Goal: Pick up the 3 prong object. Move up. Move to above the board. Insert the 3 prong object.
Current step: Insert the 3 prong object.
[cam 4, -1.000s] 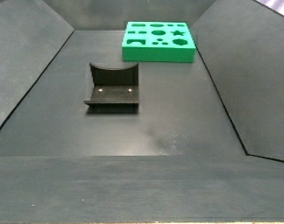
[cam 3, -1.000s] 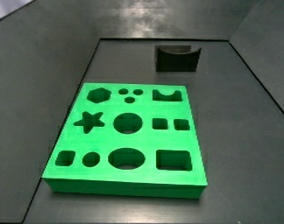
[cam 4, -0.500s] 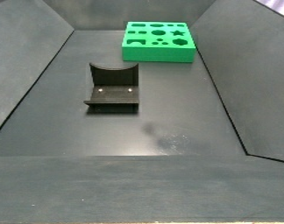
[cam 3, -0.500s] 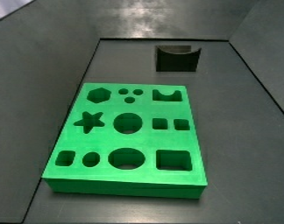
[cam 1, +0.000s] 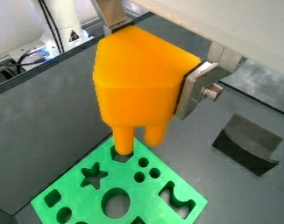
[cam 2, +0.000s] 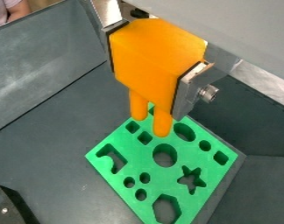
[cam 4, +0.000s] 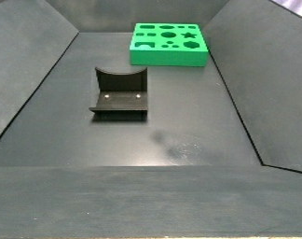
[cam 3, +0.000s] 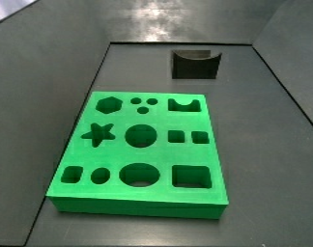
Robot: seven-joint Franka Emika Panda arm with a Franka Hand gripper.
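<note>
My gripper (cam 1: 138,83) is shut on the 3 prong object (cam 1: 135,77), an orange-yellow block with peg legs pointing down; it also shows in a wrist view (cam 2: 156,68). The silver fingers (cam 1: 198,87) clamp its sides. It hangs well above the green board (cam 1: 121,188), its pegs over the board's far edge near the three small dots. The board shows in both wrist views (cam 2: 168,166) and in both side views (cam 3: 141,145) (cam 4: 169,45). The gripper and the block are out of frame in both side views.
The dark fixture (cam 4: 120,93) stands on the floor apart from the board; it also shows in a side view (cam 3: 194,64) and in a wrist view (cam 1: 252,143). Sloped dark walls (cam 4: 35,84) enclose the floor on all sides.
</note>
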